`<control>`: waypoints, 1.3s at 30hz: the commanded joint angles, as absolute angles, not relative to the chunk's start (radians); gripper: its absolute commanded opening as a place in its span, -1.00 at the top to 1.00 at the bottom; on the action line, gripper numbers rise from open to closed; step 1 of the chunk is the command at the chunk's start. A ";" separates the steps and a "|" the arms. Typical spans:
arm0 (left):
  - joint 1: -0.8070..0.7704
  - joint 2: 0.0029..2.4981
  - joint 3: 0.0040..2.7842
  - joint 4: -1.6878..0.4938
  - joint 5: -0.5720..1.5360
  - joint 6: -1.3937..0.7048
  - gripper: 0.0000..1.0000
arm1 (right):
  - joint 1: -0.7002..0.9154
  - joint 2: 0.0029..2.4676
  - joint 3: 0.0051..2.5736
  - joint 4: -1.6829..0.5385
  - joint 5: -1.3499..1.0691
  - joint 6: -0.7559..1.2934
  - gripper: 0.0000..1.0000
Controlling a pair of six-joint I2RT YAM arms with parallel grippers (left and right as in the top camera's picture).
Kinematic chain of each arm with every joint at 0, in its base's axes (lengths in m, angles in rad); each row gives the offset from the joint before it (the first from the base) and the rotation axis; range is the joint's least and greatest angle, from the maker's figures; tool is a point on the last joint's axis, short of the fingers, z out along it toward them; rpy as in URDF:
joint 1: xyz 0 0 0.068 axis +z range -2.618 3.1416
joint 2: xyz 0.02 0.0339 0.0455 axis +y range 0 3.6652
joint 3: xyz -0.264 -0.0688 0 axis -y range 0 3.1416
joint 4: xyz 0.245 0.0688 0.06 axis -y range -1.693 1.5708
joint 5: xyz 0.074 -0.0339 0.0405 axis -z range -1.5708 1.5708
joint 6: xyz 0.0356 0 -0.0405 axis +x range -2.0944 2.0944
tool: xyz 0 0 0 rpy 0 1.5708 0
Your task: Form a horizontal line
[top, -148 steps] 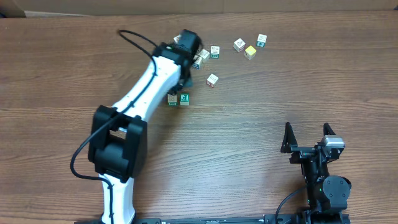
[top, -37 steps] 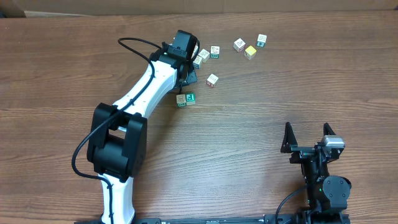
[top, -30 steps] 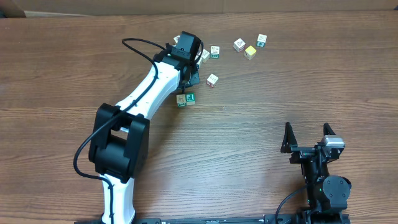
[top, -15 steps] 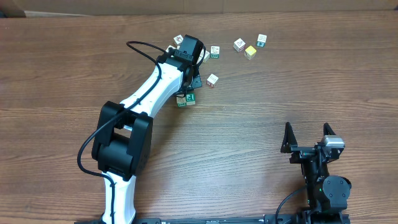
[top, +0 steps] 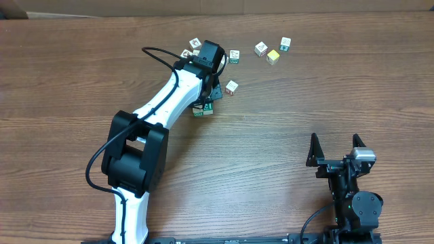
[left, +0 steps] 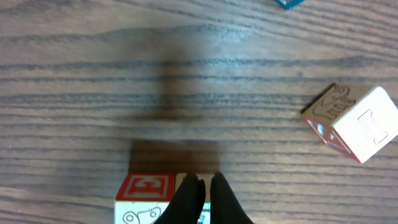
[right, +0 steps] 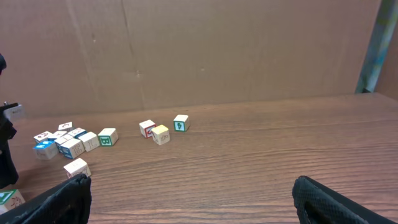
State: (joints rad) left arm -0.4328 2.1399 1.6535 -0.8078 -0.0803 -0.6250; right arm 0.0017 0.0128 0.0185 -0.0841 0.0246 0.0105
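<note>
No row of four cubes shows. Only a pair of white cubes (top: pixel 202 108) stands edge to edge, partly under my left arm. In the left wrist view the pair is at the bottom edge: one cube with a red face (left: pixel 146 194), the other mostly hidden behind my fingertips (left: pixel 186 198). My left gripper (top: pixel 209 98) (left: pixel 203 194) is shut and empty, its tips right over the pair. A single white cube (top: pixel 232 87) (left: pixel 353 122) lies apart to the right. My right gripper (top: pixel 336 150) (right: pixel 196 199) is open and empty, far from the cubes.
A loose clump of white cubes (top: pixel 220 57) (right: pixel 62 142) lies behind the left wrist. Farther right are a red-faced cube (top: pixel 260 49), a plain yellow cube (top: pixel 272 57) (right: pixel 160 134) and a green-faced cube (top: pixel 285 43). A cardboard wall (right: pixel 249 50) stands behind the table.
My shut left gripper has swung right, towards the single cube. The pair of cubes has shifted right since the earliest frame. The right arm has not moved.
</note>
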 commanded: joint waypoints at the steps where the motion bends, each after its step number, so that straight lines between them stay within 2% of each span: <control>1: -0.441 2.155 1.644 -0.812 -0.070 -0.610 0.91 | 0.006 0.003 0.008 -0.082 0.020 0.006 -1.00; 10: -0.441 2.155 1.644 -0.805 -0.130 -0.626 0.92 | 0.006 0.003 0.008 -0.082 0.020 0.006 -1.00; 39: -0.447 2.155 1.644 -0.845 -0.070 -0.628 0.92 | 0.006 0.003 0.008 -0.082 0.020 0.006 -1.00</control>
State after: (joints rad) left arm -0.4400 2.1399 1.6535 -0.8486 -0.0776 -0.6262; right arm 0.0017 0.0128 0.0185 -0.0837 0.0242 0.0105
